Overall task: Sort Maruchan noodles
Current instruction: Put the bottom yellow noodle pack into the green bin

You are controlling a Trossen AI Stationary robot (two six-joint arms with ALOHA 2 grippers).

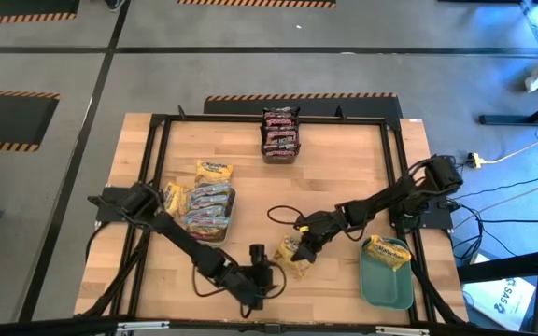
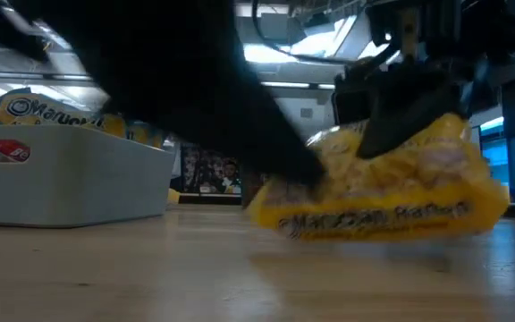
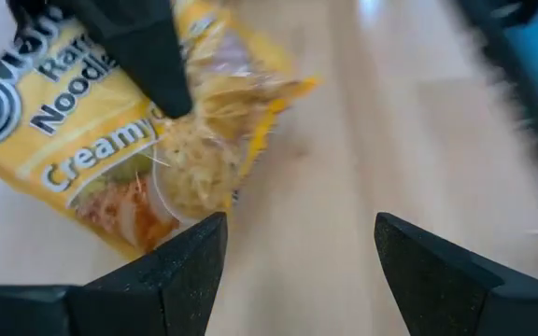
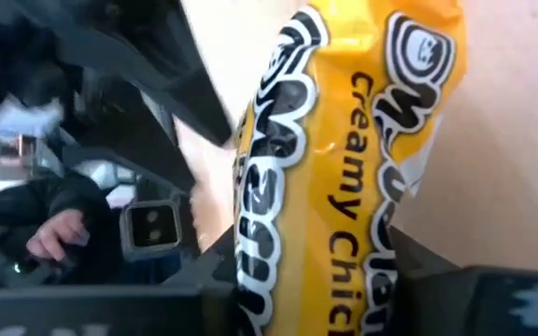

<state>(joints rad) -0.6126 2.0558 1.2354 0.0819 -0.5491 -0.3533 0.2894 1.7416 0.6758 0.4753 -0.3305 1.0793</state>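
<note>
Two trays, one grey (image 1: 229, 213) at nine o'clock and one teal (image 1: 387, 280) at four o'clock, two arms, and roughly a dozen noodle packets (image 1: 294, 256), piled too closely for a firm count.

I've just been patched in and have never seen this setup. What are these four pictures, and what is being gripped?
Two dark robot arms work at a wooden table. One picture looks straight down, one looks level across the tabletop, and two come from cameras on the wrists. The right claw is holding up a yellow noodle packet near the table's front. The left claw stands open beside it, holding nothing. A grey tray on the left holds pale packets, a dark stack sits at the back, and a teal tray on the right holds one yellow packet.
</note>
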